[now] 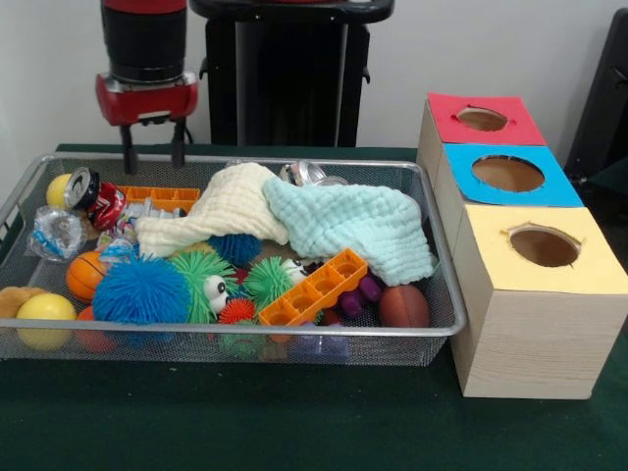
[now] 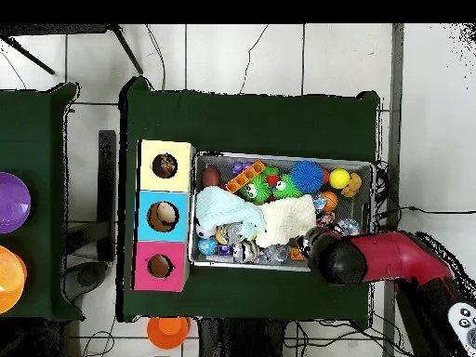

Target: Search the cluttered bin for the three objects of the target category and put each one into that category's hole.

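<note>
- The end effector (image 1: 153,147) hangs over the bin's (image 1: 412,348) far left corner, its two fingers (image 1: 129,155) spread apart and holding nothing; from there, by my judgement, it can drop straight into the clutter on that side.
- Under it lie one crushed can (image 1: 95,199) and one clear wrapper (image 1: 57,234), near the left wall.
- Balls crowd the left side: two yellow balls (image 1: 44,316), one basketball (image 1: 85,274), and spiky balls, two blue (image 1: 141,291) and two green (image 1: 268,281) plainly seen.
- Two orange bricks (image 1: 314,287) show, one far left, one leaning across the middle.
- Two cloths, cream (image 1: 228,209) and mint (image 1: 361,229), lie over the middle and hide what is beneath, so some target objects may sit under them.
- One brown football (image 1: 403,306) rests at the front right corner.
- Three boxes (image 1: 535,324) stand touching in a row just right of the bin, each with one hole on top: red, blue, yellow. The target category is not stated, so its three objects cannot be picked out.
</note>
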